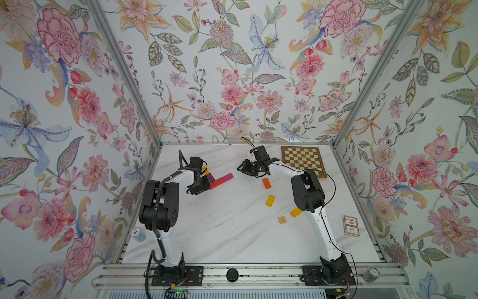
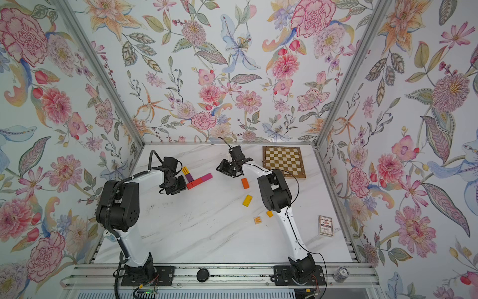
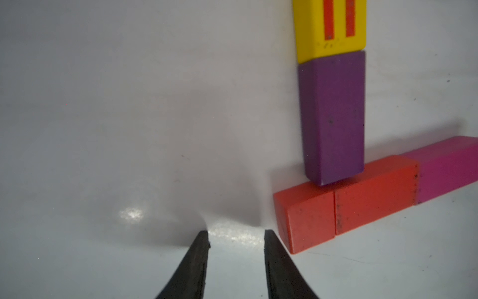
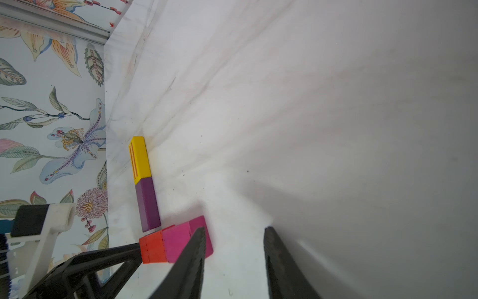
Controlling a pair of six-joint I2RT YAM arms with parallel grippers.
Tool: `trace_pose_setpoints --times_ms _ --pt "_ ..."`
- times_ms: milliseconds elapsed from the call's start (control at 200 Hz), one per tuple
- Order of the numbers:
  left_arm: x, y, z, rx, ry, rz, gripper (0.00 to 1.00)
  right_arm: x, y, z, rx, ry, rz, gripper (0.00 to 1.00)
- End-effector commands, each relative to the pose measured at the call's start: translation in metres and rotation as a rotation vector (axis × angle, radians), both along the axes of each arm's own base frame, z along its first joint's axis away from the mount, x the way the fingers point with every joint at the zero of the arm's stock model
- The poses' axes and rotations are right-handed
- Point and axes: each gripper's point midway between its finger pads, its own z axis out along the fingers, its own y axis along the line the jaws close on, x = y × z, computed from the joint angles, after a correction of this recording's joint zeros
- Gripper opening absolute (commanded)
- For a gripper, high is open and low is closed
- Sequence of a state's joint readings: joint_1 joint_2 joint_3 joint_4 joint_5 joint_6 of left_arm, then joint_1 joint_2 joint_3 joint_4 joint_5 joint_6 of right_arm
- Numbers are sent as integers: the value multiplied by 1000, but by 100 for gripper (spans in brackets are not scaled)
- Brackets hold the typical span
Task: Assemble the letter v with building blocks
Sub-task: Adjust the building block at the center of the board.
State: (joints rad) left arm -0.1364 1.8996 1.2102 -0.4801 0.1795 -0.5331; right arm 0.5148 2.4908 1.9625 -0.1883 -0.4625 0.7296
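Honestly, swinging my barely parted, empty left pincer (image 3: 236, 235) could knock the red block (image 1: 217, 182) at three o'clock askew.

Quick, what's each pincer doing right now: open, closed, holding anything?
Left pincer: slightly open, holding nothing.
Right pincer: open, holding nothing.
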Motion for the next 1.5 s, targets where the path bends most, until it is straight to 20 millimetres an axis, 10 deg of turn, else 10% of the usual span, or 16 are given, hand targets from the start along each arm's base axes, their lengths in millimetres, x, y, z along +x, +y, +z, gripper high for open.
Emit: trace_pose_setpoints --times_ms 0,1496 --pt "-2 0 -13 -12 41 18 40 -2 -5 15 -11 -20 -3 40" --pt "-7 -12 -30 -92 66 54 49 -3 -10 6 -3 -3 -17 40"
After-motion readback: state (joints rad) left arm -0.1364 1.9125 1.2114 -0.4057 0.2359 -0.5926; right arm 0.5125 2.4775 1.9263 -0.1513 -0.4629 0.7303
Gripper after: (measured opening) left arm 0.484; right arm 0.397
